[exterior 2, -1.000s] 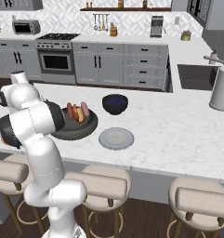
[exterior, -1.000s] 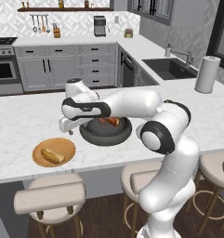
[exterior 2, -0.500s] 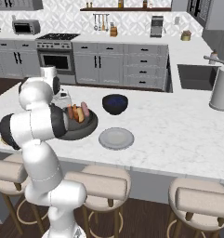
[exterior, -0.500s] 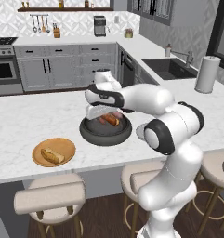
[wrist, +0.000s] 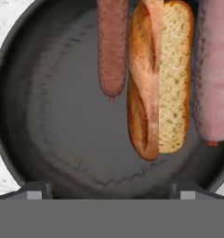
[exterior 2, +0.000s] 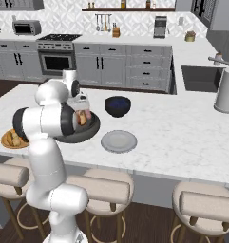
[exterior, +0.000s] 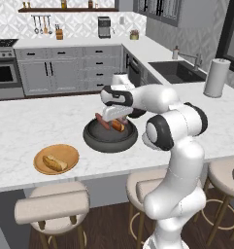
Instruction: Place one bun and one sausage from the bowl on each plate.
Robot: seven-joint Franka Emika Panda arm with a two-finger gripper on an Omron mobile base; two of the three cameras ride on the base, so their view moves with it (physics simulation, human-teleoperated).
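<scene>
Gripper [wrist: 111,189] hovered over the dark bowl [wrist: 48,139], jaws spread wide apart and empty, only the two small tips poking up at the bottom of the hand view. In that view, the bun left in the bowl [wrist: 160,79] lay lengthwise ahead of the jaws, a bit toward the right tip, its near end short of both tips and not touching them. The reddish-brown sausage [wrist: 112,46] lay just beside the bun on its left, near center line, also short of the jaws. The pink sausage [wrist: 214,69] sat on the bun's right, out past the right tip.

Left base view: gripper [exterior: 117,113] hung just above the bowl [exterior: 96,142] on the white counter [exterior: 36,116], sausage [exterior: 102,121] and bun [exterior: 119,125] under it. The second bun [exterior: 55,163] lay on the wooden plate [exterior: 43,168], near the counter's front edge, well apart from the bowl.

Right base view: grey plate [exterior 2: 119,141] was bare, just beside the bowl [exterior 2: 82,135]; blue bowl [exterior 2: 117,105] behind it.
</scene>
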